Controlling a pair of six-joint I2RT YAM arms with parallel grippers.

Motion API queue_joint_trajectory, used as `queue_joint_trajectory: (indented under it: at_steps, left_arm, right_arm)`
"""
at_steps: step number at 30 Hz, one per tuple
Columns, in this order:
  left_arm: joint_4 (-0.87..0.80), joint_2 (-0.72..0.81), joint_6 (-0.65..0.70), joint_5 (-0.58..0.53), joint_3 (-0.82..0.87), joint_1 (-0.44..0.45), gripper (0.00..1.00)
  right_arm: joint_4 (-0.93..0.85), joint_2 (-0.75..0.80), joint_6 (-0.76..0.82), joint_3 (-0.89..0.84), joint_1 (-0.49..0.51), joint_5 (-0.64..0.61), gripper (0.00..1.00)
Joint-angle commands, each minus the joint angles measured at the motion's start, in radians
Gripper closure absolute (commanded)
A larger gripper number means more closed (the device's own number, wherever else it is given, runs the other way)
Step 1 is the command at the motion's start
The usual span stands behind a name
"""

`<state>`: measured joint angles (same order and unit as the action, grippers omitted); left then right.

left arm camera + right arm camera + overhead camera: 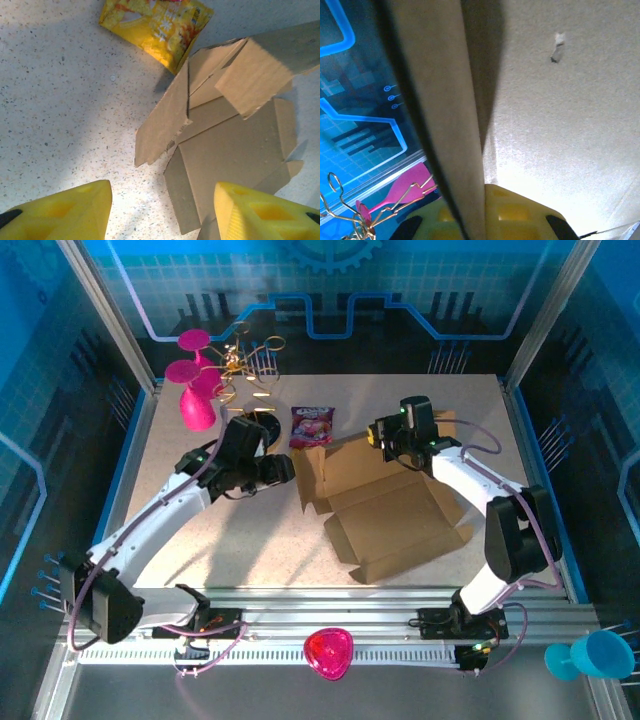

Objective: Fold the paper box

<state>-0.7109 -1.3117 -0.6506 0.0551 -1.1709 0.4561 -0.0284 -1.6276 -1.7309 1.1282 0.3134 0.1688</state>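
The paper box (400, 515) is a brown cardboard sheet lying partly folded right of the table's centre, with its left and back flaps raised. My left gripper (283, 468) hovers at the box's left flap, open. In the left wrist view its yellow fingers (75, 210) straddle bare table and a low side panel of the box (235, 150), touching nothing. My right gripper (383, 435) is at the box's back edge. In the right wrist view its jaws are shut on the upright flap (445, 100), which runs edge-on between the yellow pads (525, 212).
A pink and yellow snack packet (311, 426) lies just behind the box's left corner, also seen in the left wrist view (155, 22). A pink vase (195, 390) and a gold wire stand (245, 360) sit at the back left. A pink bowl (329, 652) rests on the front rail.
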Motion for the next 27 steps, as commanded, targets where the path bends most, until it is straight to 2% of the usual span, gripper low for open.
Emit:
queue_joint_trajectory:
  at_steps: [1, 8, 18, 20, 23, 27]
  left_arm:
    - [-0.035, -0.053, 0.066, -0.022, -0.068, -0.004, 0.43]
    - [-0.019, -0.104, 0.056, -0.024, -0.111, -0.005, 0.42]
    - [-0.045, -0.256, 0.126, -0.014, -0.221, -0.007, 0.43]
    - [-0.050, -0.283, 0.124, -0.018, -0.233, -0.006, 0.47]
    - [-0.078, -0.306, 0.107, -0.042, -0.261, 0.003, 0.59]
    - [-0.111, -0.314, 0.067, -0.079, -0.278, 0.030, 0.65]
  right_arm:
    - [0.053, -0.008, -0.021, 0.035, 0.006, 0.017, 1.00]
    - [0.097, 0.010, -0.020, 0.011, -0.002, 0.035, 1.00]
    - [0.144, 0.040, -0.041, -0.070, -0.006, 0.053, 1.00]
    - [0.145, 0.043, -0.044, -0.074, -0.007, 0.052, 1.00]
    - [0.153, 0.048, -0.045, -0.078, -0.008, 0.049, 1.00]
    - [0.170, 0.054, -0.050, -0.086, -0.010, 0.050, 1.00]
